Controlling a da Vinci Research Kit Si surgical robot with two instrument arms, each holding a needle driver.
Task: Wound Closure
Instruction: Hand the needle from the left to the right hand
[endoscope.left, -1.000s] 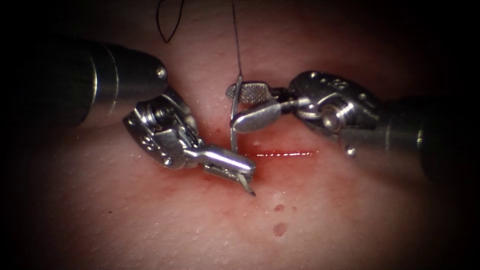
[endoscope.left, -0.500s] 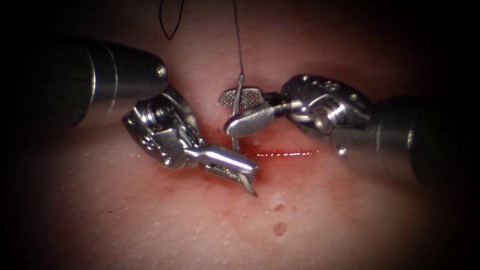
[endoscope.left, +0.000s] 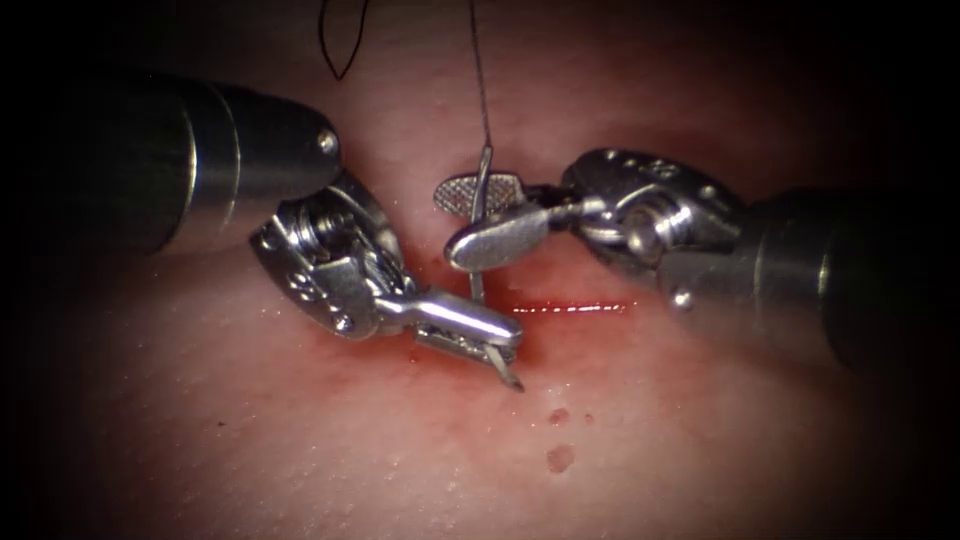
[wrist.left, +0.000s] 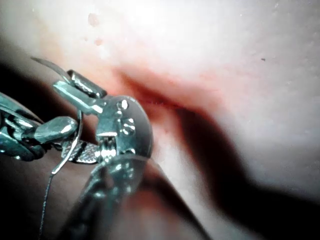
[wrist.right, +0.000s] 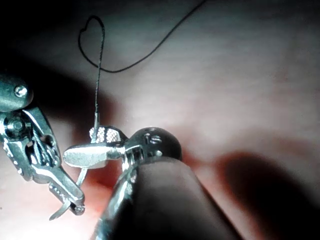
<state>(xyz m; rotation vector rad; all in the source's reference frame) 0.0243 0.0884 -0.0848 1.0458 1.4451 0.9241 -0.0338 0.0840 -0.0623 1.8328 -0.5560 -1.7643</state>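
The left tool was clenched on the needle near its tip, at the cut's left end; the right tool stood released around the needle's swaged end; thread trailed upward; regrasp squarely, judged best, before any release.

The left arm's tool is polished silver metal: a dark grey, smooth round shaft ends in a rounded collar with one small bright rivet, then a chunky wrist block with round pins behind the jaws, which are slim and tapered. The right arm's tool has the same dark shaft and a silver wrist with several round screws; its jaws are paddle-shaped, with a cross-hatched inner face.
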